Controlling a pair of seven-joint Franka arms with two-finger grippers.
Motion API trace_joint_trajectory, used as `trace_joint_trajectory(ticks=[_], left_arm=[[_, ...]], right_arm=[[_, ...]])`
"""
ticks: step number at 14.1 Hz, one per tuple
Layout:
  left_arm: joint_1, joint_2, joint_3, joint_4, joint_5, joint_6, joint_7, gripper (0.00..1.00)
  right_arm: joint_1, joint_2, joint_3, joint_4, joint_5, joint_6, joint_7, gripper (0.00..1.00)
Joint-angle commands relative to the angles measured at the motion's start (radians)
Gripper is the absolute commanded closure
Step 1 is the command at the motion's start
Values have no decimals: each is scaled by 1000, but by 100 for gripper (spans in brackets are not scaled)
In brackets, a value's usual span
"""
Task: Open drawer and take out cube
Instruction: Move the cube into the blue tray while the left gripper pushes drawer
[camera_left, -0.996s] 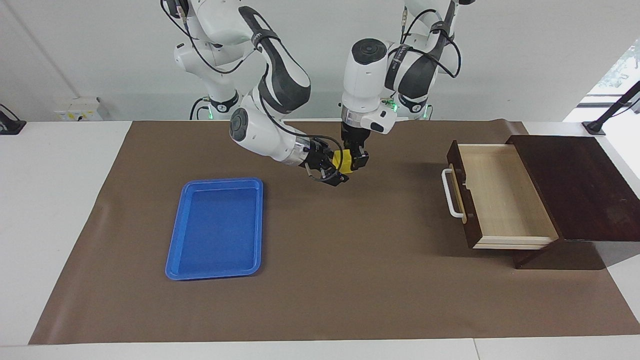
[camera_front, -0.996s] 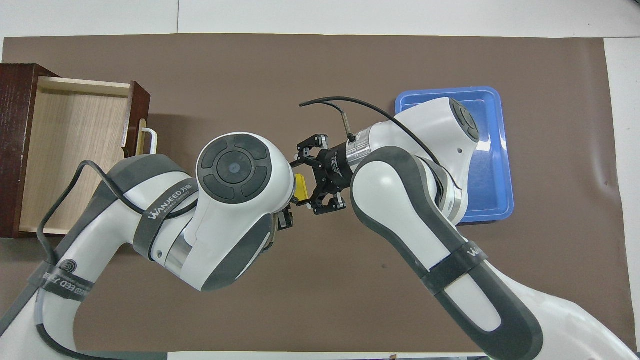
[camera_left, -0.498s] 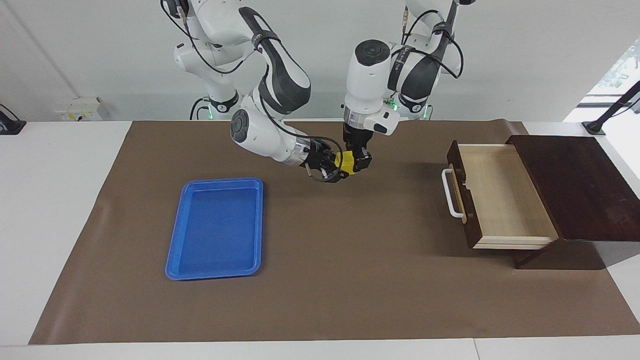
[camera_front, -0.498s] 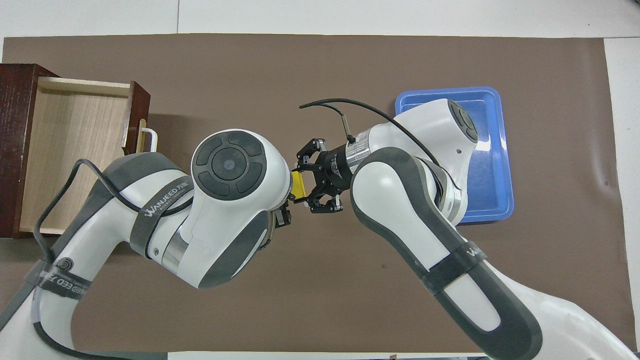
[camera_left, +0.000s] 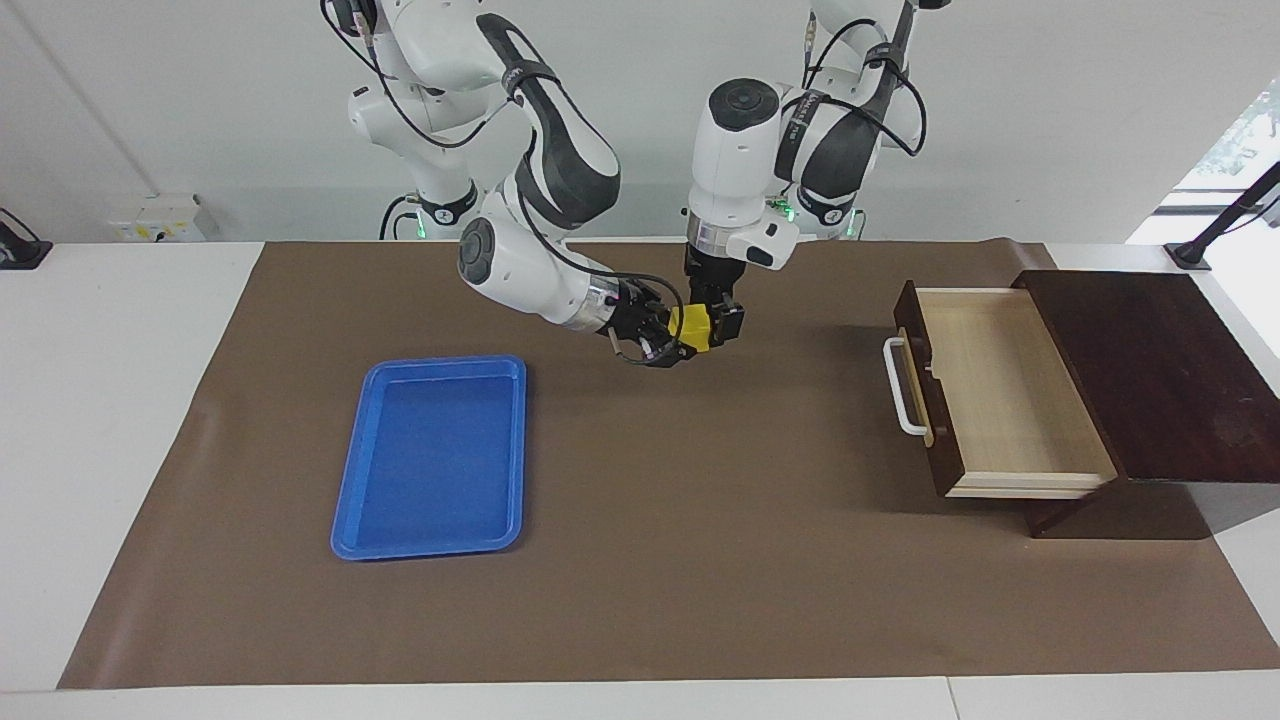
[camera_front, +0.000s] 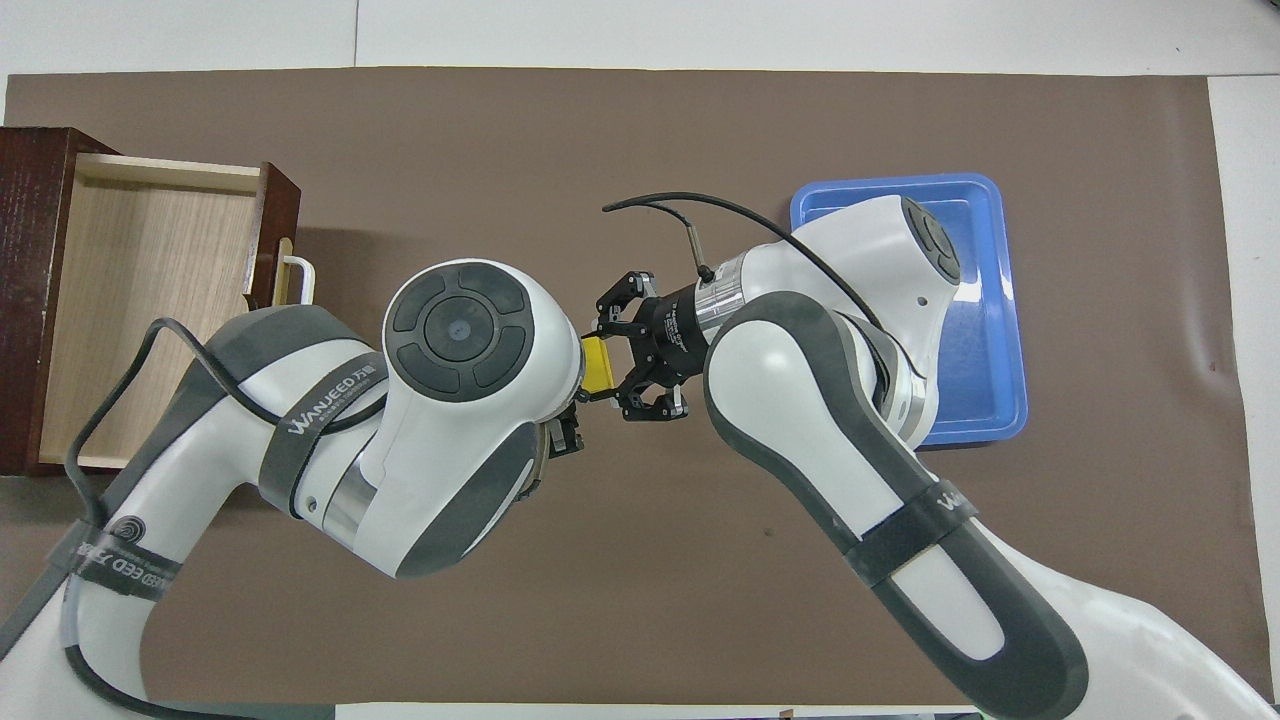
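Observation:
The small yellow cube (camera_left: 693, 328) hangs in the air over the brown mat, between the two grippers; it also shows in the overhead view (camera_front: 597, 365). My left gripper (camera_left: 712, 330) points straight down and is opening to let go of the cube; in the overhead view its own wrist hides it. My right gripper (camera_left: 678, 336) slants down and meets the cube from the right arm's end of the table (camera_front: 612, 366). The drawer (camera_left: 1010, 400) of the dark brown box stands pulled open, its pale interior bare (camera_front: 150, 300).
A blue tray (camera_left: 435, 455) lies on the mat toward the right arm's end, partly covered by the right arm in the overhead view (camera_front: 985, 330). The drawer's white bar handle (camera_left: 905, 385) juts toward the table's middle. The brown mat (camera_left: 700, 560) covers the table.
Both grippers stayed in place with the cube. The right gripper closed on the cube. Drawer and tray have not moved.

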Motion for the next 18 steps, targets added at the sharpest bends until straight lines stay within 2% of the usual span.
trace_joint_trajectory(ticks=[1,4,6,10,15,18], left_arm=[[82,-19,9,-17,15,-13,45,0],[200,-51,9,-115,15,51,230,0],[285,-55,11,-152,15,73,391,0],[414,-36,11,-162,17,110,635,0],[532,-32,11,-175,60,140,828,0],[578,-22,11,-159,74,139,884,0]], right_arm=[[-13,4,8,9,17,4,-13,100],[-33,4,4,17,16,-7,-13,100],[-83,4,2,46,6,-63,-14,100],[-235,24,1,103,-27,-177,-63,100],[-384,42,-2,95,-131,-179,-70,100],[-468,65,-4,71,-184,-205,-186,100]])
